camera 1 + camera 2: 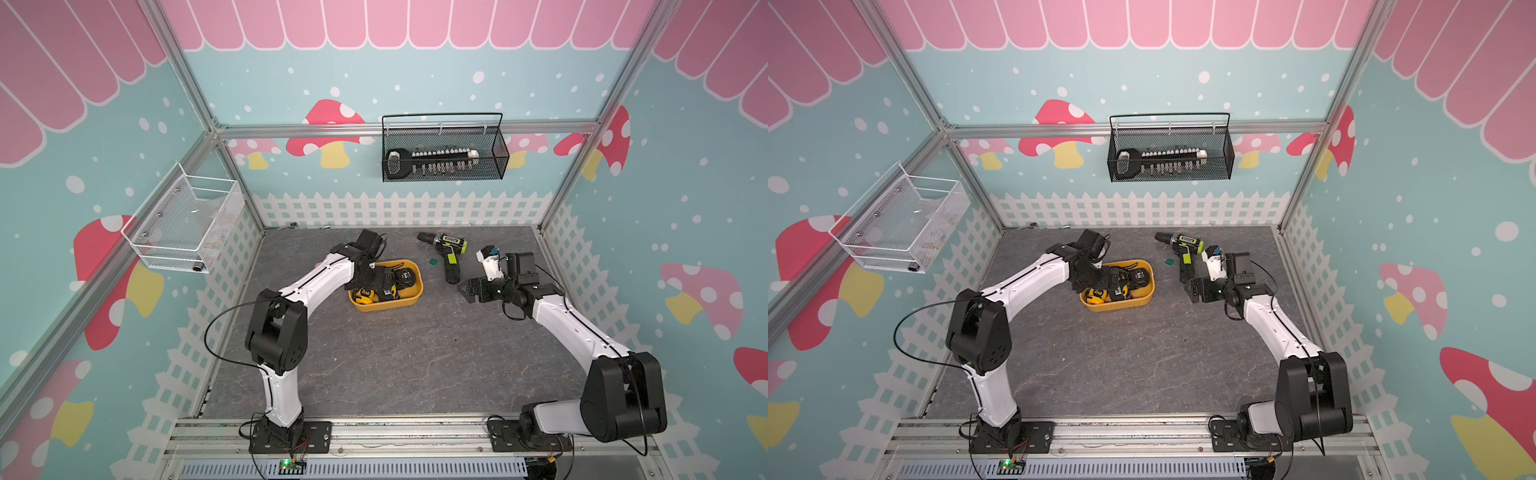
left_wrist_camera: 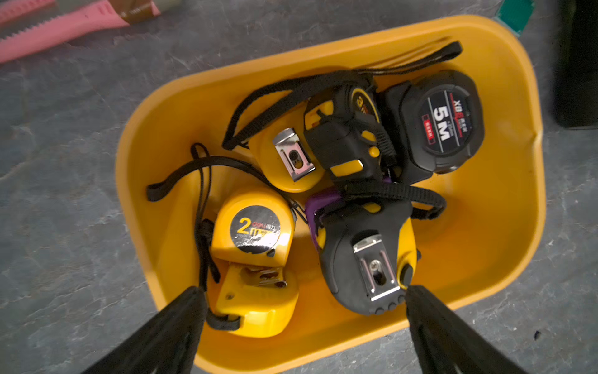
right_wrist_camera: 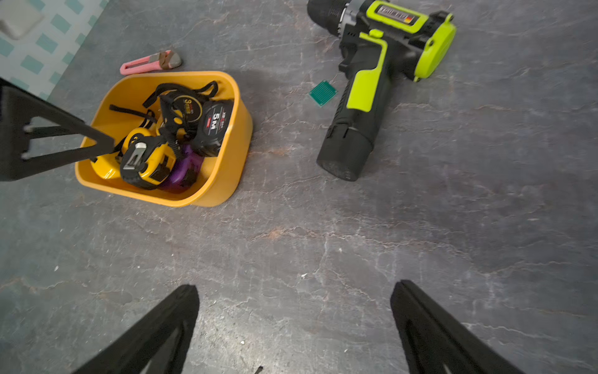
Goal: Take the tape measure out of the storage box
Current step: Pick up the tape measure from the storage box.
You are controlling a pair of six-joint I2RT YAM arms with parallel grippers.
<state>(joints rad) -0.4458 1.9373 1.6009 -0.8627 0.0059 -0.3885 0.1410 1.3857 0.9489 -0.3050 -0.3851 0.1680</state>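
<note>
Top view: shallow yellow-orange plastic storage box [image 1: 386, 308] under L wrist.
L-wrist cam: left gripper [image 2: 302, 289] jaws wide, empty; yellow hard-plastic 2 m tape measure [image 2: 252, 233] in box, just ahead of tips. Prob. light, rigid, slick; pinch flat sides, dodge black straps [image 2: 404, 192].
R-wrist cam: right gripper [image 3: 294, 285] wide, empty, over grey tabletop [image 3: 323, 243].

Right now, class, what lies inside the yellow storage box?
Tape measures with tangled black straps: black 5M tape, yellow 2m tape, yellow-black ones. A purple tape is mostly covered; anything beneath is unseen.
</note>
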